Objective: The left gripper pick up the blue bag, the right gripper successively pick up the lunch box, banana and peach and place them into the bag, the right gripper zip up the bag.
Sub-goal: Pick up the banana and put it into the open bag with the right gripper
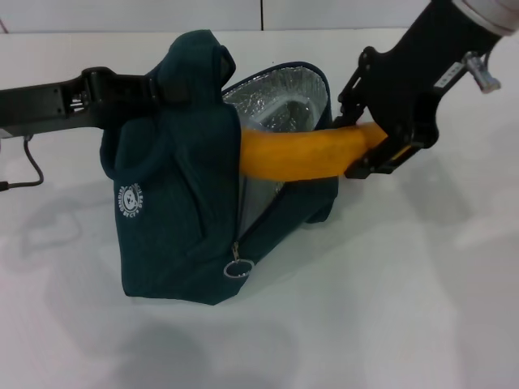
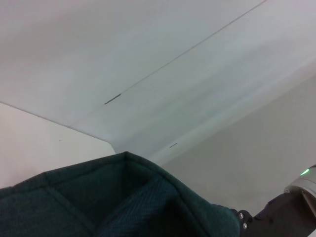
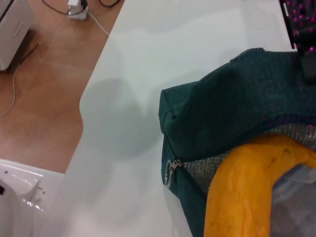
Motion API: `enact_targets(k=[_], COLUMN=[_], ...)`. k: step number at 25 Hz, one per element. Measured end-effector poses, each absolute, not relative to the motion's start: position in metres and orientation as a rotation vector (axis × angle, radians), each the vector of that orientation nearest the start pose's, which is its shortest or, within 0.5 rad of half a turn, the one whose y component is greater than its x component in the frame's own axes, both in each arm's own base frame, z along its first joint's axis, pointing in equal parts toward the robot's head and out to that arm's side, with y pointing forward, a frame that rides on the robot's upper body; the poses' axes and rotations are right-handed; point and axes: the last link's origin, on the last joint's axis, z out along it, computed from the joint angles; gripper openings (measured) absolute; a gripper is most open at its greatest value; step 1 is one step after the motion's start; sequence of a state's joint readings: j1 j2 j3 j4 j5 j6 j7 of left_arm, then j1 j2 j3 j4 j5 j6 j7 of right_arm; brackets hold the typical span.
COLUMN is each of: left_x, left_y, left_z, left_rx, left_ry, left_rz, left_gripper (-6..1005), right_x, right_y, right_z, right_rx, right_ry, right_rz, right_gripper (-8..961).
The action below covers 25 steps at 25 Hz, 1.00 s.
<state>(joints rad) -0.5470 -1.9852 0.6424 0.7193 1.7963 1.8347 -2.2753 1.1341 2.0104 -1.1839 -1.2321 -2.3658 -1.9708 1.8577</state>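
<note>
Blue bag [image 1: 174, 203] — matt woven cloth, crinkled foil lining — banana [image 1: 312, 152] smooth-skinned.

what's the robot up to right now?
It's packing a lunch bag. The left gripper holds the blue bag up by its top on the white table, mouth open and foil lining showing. The right gripper is shut on one end of the banana, whose other end pokes into the opening. The lunch box looks to be inside already. The peach isn't in view, and the zipper is undone.
</note>
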Motion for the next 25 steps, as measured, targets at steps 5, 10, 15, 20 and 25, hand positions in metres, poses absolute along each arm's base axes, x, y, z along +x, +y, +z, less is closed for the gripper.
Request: enact_targets(k=[5, 10, 15, 20, 25], left_x=[-0.23, -0.229, -0.228, -0.227, -0.226], left_y=[0.33, 0.331, 0.332, 0.332, 0.333], left_z=[0.069, 0.069, 0.068, 0.068, 0.068], left_rx=[-2.559, -2.562, -2.569, -2.575, -2.577], left_ry=[-1.639, -1.637, -1.635, -1.631, -1.632], left_rz=[-1.162, -1.161, -1.155, -1.151, -1.149], left_gripper=[36, 36, 36, 36, 36], right_x=[0.01, 0.002, -0.005, -0.015, -0.022], right_y=[0.368, 0.369, 0.37, 0.371, 0.373], right_z=[0.028, 0.017, 0.005, -0.001, -0.006], right_rx=[-3.143, -3.117, -3.076, -3.042, -3.009], right_ry=[-0.525, -0.6, -0.688, -0.748, -0.79], right_rz=[-0.519, -0.55, -0.591, -0.587, -0.542], right_gripper=[485, 485, 486, 486, 486])
